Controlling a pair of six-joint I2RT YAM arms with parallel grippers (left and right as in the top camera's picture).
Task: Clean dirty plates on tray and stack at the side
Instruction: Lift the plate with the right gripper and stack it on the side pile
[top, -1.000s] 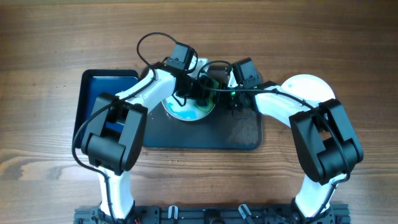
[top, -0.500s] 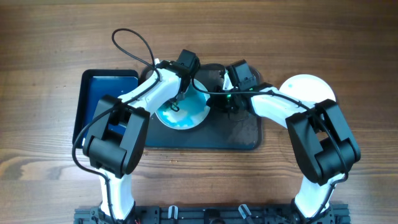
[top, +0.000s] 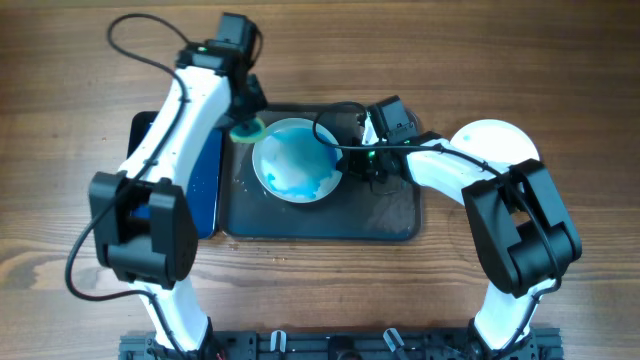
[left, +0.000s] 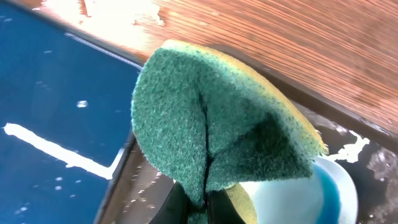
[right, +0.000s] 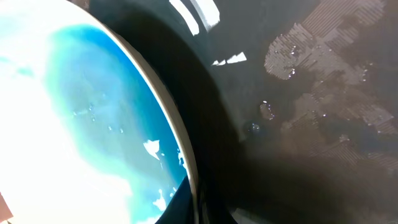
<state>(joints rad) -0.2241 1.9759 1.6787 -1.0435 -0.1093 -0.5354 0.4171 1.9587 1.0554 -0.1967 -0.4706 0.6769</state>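
A white plate (top: 297, 162) with blue smears is on the dark grey-brown tray (top: 390, 215). My right gripper (top: 345, 152) is shut on the plate's right rim. The right wrist view shows the jaws (right: 194, 208) pinching the smeared plate's (right: 81, 112) rim over the wet tray (right: 298, 124). My left gripper (top: 245, 122) is shut on a green sponge (top: 245, 130) at the plate's upper left edge. In the left wrist view the folded sponge (left: 211, 130) sticks out of the jaws (left: 200, 208), with the plate (left: 311, 193) below right. A plain white plate (top: 495, 135) lies on the table at the right, partly hidden by the right arm.
A narrow black tray with a blue bottom (top: 208, 185) lies against the dark tray's left side, mostly under my left arm; it also shows in the left wrist view (left: 50, 93). Bare wooden table (top: 560, 60) surrounds everything. A black cable loops above the left arm.
My left arm has swung up and left, carrying the sponge off the plate's middle to its upper left edge. The plate is now uncovered. The right gripper has kept its hold.
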